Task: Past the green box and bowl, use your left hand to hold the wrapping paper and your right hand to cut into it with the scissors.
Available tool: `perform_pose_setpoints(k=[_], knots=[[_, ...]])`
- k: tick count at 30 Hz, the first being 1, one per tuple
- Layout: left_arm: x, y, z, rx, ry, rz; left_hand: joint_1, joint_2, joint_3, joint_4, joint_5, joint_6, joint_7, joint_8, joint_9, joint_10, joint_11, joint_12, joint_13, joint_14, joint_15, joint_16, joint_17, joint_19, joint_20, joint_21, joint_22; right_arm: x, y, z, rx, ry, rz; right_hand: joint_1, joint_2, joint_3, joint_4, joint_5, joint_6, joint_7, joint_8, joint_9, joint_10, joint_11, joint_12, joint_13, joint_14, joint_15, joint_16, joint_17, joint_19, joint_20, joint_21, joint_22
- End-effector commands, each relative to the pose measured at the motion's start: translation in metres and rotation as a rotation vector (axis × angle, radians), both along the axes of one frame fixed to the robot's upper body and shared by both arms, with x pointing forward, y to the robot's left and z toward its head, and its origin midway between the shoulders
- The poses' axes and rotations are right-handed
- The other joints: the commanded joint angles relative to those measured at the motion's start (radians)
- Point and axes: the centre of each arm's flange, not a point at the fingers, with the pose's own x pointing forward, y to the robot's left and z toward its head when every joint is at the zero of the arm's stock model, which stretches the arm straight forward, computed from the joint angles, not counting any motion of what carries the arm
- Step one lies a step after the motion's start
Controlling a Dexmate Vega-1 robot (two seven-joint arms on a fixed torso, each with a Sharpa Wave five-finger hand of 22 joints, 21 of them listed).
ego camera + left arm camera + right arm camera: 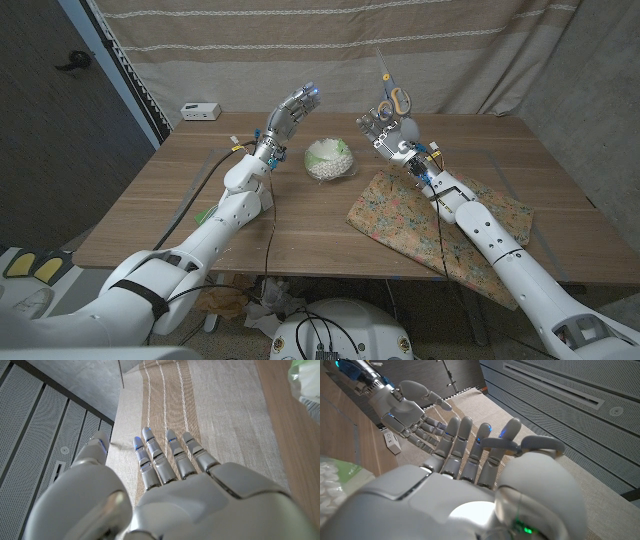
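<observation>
My right hand (385,125) grips the scissors (392,88), blades up, raised above the floral wrapping paper (400,215) lying near-right. My left hand (292,110) is spread, empty, left of the bowl (329,158).

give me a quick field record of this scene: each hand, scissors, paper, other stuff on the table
left hand: raised above the table, fingers apart, holding nothing
right hand: raised, holding the scissors
scissors: blades pointing up, yellow and blue handles in the right hand
wrapping paper: floral sheet lying on the table's right side, under the right arm, not held
bowl: white and pale green, mid-table between the hands
white box: at the table's far left corner
table: wooden
cut: not yet begun
</observation>
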Motion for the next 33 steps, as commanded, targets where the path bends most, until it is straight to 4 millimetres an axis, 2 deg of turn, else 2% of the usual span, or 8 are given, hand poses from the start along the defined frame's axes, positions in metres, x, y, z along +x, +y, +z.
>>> perform_pose_setpoints(k=[1, 11, 18, 20, 21, 26, 30, 33], knots=[[0.002, 0.001, 0.002, 0.002, 0.0, 0.002, 0.004, 0.004, -0.003, -0.003, 0.0, 0.01, 0.002, -0.001, 0.003, 0.007, 0.003, 0.003, 0.003, 0.002, -0.164, 0.002, 0.002, 0.004, -0.005, 0.005, 0.003, 0.003, -0.004, 0.001, -0.048, -0.005, -0.074, -0.04, -0.016, -0.006, 0.014, -0.004, -0.06, 0.067, -0.013, -0.005, -0.013, 0.013, 0.014, 0.0, -0.014, -0.151, -0.004, -0.004, -0.009, -0.022, 0.011, 0.001], [0.004, 0.001, 0.003, 0.002, 0.001, -0.001, 0.005, 0.004, -0.003, -0.003, 0.0, 0.011, 0.002, -0.003, 0.003, 0.008, 0.003, 0.002, 0.003, 0.002, -0.164, 0.002, 0.002, 0.004, -0.006, 0.005, 0.003, 0.003, -0.006, 0.002, -0.07, -0.017, -0.111, -0.099, -0.036, -0.01, 0.034, -0.011, -0.074, 0.086, -0.021, -0.01, -0.03, 0.033, 0.022, 0.008, -0.029, -0.128, -0.003, -0.006, -0.005, -0.015, 0.018, -0.006], [0.006, 0.002, 0.004, 0.002, -0.001, -0.001, 0.006, 0.004, -0.003, -0.003, 0.0, 0.012, 0.002, -0.004, 0.003, 0.008, 0.003, 0.002, 0.003, 0.002, -0.164, 0.003, 0.002, 0.006, -0.006, 0.006, 0.003, 0.001, -0.007, 0.005, -0.101, -0.036, -0.129, -0.19, -0.065, -0.018, 0.065, -0.026, -0.102, 0.117, -0.027, 0.001, -0.051, 0.066, 0.037, 0.031, -0.039, -0.098, 0.005, -0.001, -0.004, -0.001, 0.023, -0.015], [0.006, 0.002, 0.005, 0.004, -0.001, -0.002, 0.006, 0.004, -0.003, -0.003, 0.0, 0.013, 0.002, -0.004, 0.003, 0.008, 0.003, 0.001, 0.003, 0.002, -0.164, 0.002, 0.002, 0.005, -0.005, 0.006, 0.003, 0.001, -0.007, 0.005, -0.111, -0.029, -0.142, -0.201, -0.069, -0.018, 0.069, -0.029, -0.102, 0.117, -0.03, -0.003, -0.05, 0.07, 0.035, 0.023, -0.037, -0.094, 0.004, -0.006, 0.012, 0.003, 0.028, -0.017], [0.007, 0.001, 0.005, 0.004, 0.0, -0.003, 0.006, 0.004, -0.003, -0.003, 0.0, 0.013, 0.002, -0.005, 0.003, 0.008, 0.003, 0.001, 0.003, 0.002, -0.164, 0.002, 0.002, 0.004, -0.005, 0.006, 0.003, 0.0, -0.007, 0.006, -0.116, -0.038, -0.139, -0.216, -0.083, -0.02, 0.071, -0.036, -0.113, 0.123, -0.03, 0.004, -0.057, 0.074, 0.041, 0.034, -0.043, -0.083, 0.012, 0.006, 0.036, 0.005, 0.036, -0.019], [0.009, 0.001, 0.005, 0.01, -0.001, -0.005, 0.007, 0.004, -0.003, -0.004, 0.0, 0.013, 0.002, -0.005, 0.003, 0.009, 0.003, 0.001, 0.003, 0.002, -0.164, 0.002, 0.002, 0.004, -0.006, 0.005, 0.003, -0.002, -0.009, 0.008, -0.133, -0.056, -0.161, -0.259, -0.106, -0.02, 0.082, -0.052, -0.123, 0.15, -0.044, -0.005, -0.059, 0.092, 0.045, 0.035, -0.045, -0.065, 0.028, 0.026, 0.052, 0.005, 0.042, -0.026], [0.009, 0.002, 0.009, 0.047, -0.017, 0.011, 0.007, 0.003, -0.003, -0.004, 0.0, 0.014, 0.002, -0.007, 0.002, 0.009, 0.003, 0.001, 0.003, 0.001, -0.163, 0.002, 0.002, 0.003, -0.006, 0.005, 0.003, -0.003, -0.01, 0.008, -0.142, -0.058, -0.17, -0.282, -0.114, -0.02, 0.088, -0.06, -0.12, 0.156, -0.051, -0.014, -0.053, 0.102, 0.048, 0.031, -0.034, -0.055, 0.032, 0.022, 0.06, 0.005, 0.044, -0.03], [0.006, 0.014, 0.015, 0.092, -0.049, 0.076, -0.005, -0.019, -0.019, -0.004, -0.004, -0.017, 0.003, -0.028, 0.001, 0.002, 0.004, -0.004, 0.004, -0.011, -0.16, -0.001, 0.002, -0.005, -0.001, 0.002, 0.003, -0.004, -0.012, 0.009, -0.146, -0.068, -0.177, -0.302, -0.122, -0.019, 0.094, -0.068, -0.131, 0.162, -0.053, -0.005, -0.052, 0.107, 0.063, 0.05, -0.042, -0.049, 0.039, 0.033, 0.064, 0.008, 0.046, -0.033]])
